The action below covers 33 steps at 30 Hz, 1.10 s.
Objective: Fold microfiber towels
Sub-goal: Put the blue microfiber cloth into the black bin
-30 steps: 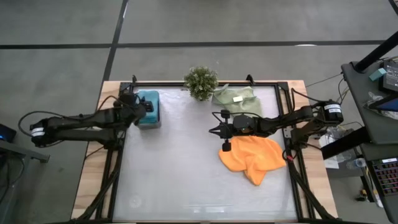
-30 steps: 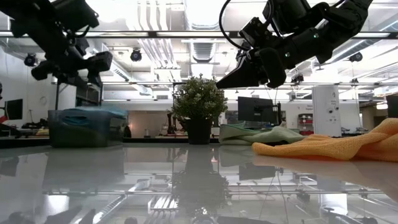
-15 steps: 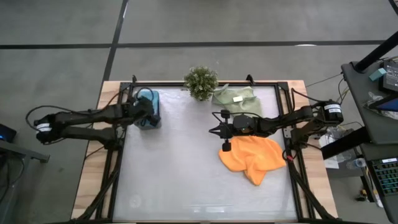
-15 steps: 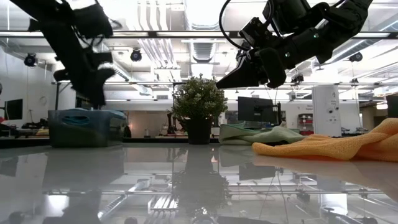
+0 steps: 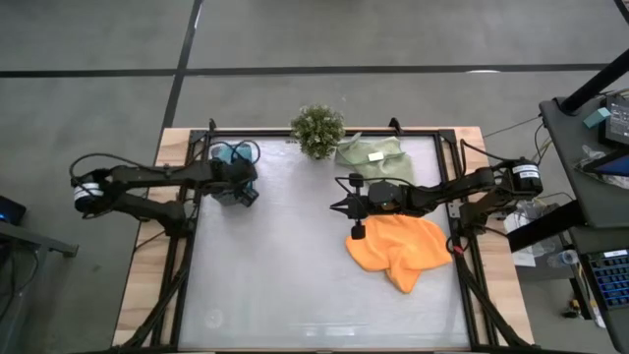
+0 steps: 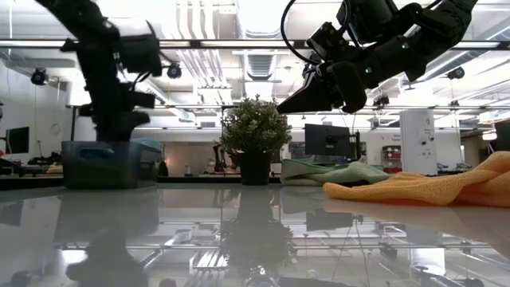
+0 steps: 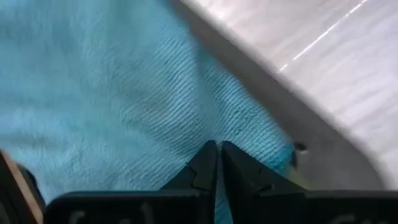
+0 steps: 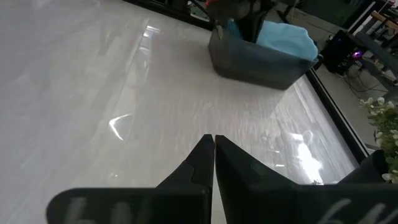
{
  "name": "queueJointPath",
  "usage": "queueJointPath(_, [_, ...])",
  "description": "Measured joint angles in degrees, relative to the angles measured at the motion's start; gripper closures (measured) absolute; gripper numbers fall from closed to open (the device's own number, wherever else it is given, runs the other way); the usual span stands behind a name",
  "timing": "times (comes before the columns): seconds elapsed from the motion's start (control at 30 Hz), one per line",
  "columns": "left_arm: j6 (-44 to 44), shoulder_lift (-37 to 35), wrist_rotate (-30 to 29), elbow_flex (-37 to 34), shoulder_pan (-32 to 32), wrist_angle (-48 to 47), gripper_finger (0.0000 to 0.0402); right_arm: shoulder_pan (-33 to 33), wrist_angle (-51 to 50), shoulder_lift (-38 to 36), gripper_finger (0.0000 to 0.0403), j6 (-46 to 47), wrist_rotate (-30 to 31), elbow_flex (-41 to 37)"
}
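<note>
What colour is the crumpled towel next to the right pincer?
Bright orange: the crumpled microfiber towel shows best in the high view.

Four views: overhead, table level, and two wrists.
From above we look straight down on the table; low, we look level across it toward the plant at 12 o'clock. Our left wrist sits close against teal cloth; our right wrist shares the tray with both.
</note>
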Motion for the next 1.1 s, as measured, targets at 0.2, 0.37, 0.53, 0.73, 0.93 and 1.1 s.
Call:
queueJointPath(0.2, [4.9,-0.1,-1.9,10.5,0.1,-19.0,0.0391,0.0,0.0,0.0,0.0394,-0.1,0.0,0.0])
queueJointPath(0.37, [9.7,-0.5,-1.8,12.6,2.0,-26.0,0.0399,0.0,0.0,0.0,0.0394,0.0,0.0,0.0])
queueJointPath(0.53, [9.9,0.6,-1.6,9.1,3.5,-24.3,0.0401,0.0,0.0,0.0,0.0394,0.2,0.0,0.0])
queueJointPath(0.73, [11.0,3.7,0.2,5.8,3.5,-19.2,0.0401,0.0,0.0,0.0,0.0394,0.2,0.0,0.0])
queueJointPath(0.93, [11.9,6.3,0.5,9.8,3.5,-25.4,0.0401,0.0,0.0,0.0,0.0394,0.1,0.0,0.0])
queueJointPath(1.1, [18.1,6.3,-5.1,14.4,4.9,-26.3,0.0401,0.0,0.0,0.0,0.0394,0.1,0.0,0.0])
